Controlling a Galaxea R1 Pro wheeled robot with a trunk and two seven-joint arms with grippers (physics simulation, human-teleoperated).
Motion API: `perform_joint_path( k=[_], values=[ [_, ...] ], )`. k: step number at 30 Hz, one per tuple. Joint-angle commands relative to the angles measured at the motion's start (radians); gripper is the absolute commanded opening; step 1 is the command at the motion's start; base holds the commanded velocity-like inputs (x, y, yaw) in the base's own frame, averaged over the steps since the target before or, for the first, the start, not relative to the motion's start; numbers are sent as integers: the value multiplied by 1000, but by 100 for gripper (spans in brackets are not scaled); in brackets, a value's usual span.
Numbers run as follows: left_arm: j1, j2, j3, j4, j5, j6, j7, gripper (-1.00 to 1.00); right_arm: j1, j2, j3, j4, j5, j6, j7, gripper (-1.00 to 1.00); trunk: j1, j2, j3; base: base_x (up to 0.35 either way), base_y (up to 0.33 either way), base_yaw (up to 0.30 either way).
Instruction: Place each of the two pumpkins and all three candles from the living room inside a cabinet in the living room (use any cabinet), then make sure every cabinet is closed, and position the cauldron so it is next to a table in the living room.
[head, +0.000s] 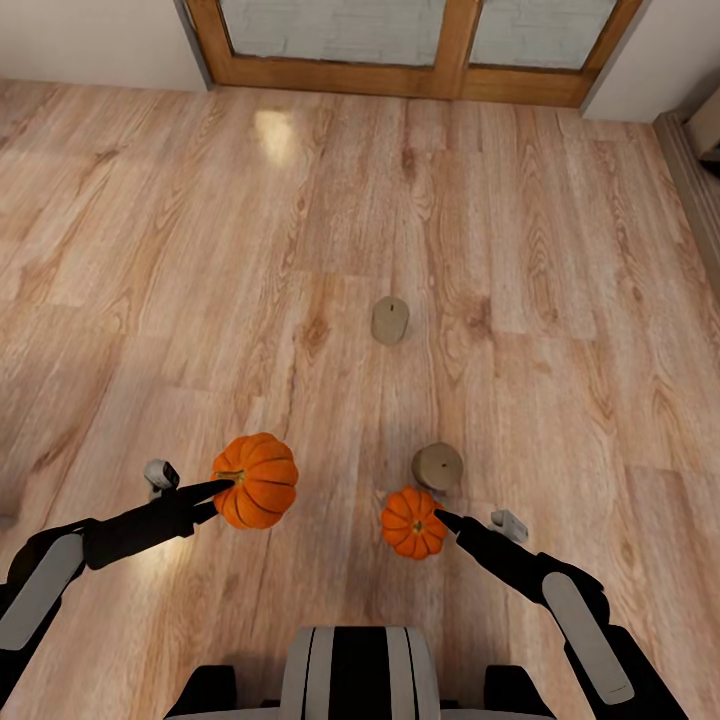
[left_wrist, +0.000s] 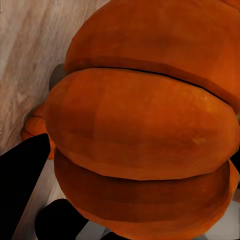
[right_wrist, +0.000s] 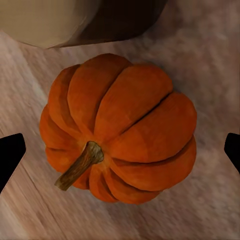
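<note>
1. Your left claw (head: 232, 486) is at the larger pumpkin (head: 258, 480). In the left wrist view its orange ribs (left_wrist: 145, 125) press right up to the camera, with a dark finger (left_wrist: 22, 175) against one side, so you appear to have it gripped. In the head view it seems to sit clear of the wooden floor (head: 300, 250), though how high you cannot tell.

2. Your right claw (head: 440, 518) points at the smaller pumpkin (head: 413, 522), which rests on the floor just ahead of the robot. In the right wrist view the pumpkin (right_wrist: 120, 127) lies stem-up between the two fingertips (right_wrist: 10, 155), one at each edge of the picture. The claw is spread wide and neither tip touches the pumpkin.

3. One candle (head: 437, 466) stands upright on the floor just behind the smaller pumpkin, close to it; whether they touch, you cannot tell. Its beige side (right_wrist: 45, 20) shows in the right wrist view, beyond the pumpkin.

4. A second candle (head: 390, 320) stands upright farther out on the floor, well apart from both pumpkins.

5. At the far edge of the room a wood-framed glass door (head: 440, 50) meets the floor.
</note>
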Motion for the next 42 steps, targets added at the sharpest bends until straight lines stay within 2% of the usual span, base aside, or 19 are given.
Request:
perform_joint_path(
  k=[1, 17, 21, 23, 27, 30, 33, 37, 42],
  values=[
    [0, 0, 1, 0, -2, 3, -1, -100, 0, -1, 1, -1, -7, 2, -6, 100, 0, 0, 0, 24, 6, 0],
    [0, -1, 1, 4, -1, 3, -1, -100, 0, -1, 1, -1, -7, 1, -6, 100, 0, 0, 0, 17, 5, 0],
    [0, -1, 1, 4, -1, 3, -1, -100, 0, 0, 1, 0, -7, 0, -6, 100, 2, -1, -16, 0, 0, 0],
    [0, -1, 1, 4, -1, 3, -1, -100, 0, 1, 1, 0, 1, -8, -6, 100, 3, -2, -24, 0, 0, 0],
    [0, -3, -7, 4, 0, 3, -1, -100, 0, 2, 1, 1, 70, -41, -5, 100, 4, -3, -39, 0, 0, 0],
    [0, -3, -11, 4, 0, 3, -1, -100, 0, 2, 2, -1, 91, -45, -4, 100, 4, -3, -39, 0, 0, 0],
    [0, -2, -12, 4, 0, 3, -1, -100, 0, 2, 3, 0, 95, -47, -3, 100, 4, -3, -39, 0, 0, 0],
    [0, -2, -12, 4, 0, 3, -1, -100, 0, 2, 3, 0, 97, -48, -3, 100, 6, -3, -55, 0, 0, 0],
    [0, -2, -12, 5, 0, 3, -1, -100, 0, 2, 3, -1, 97, -48, 3, 100, 6, -3, -55, 0, 0, 0]
  ],
)
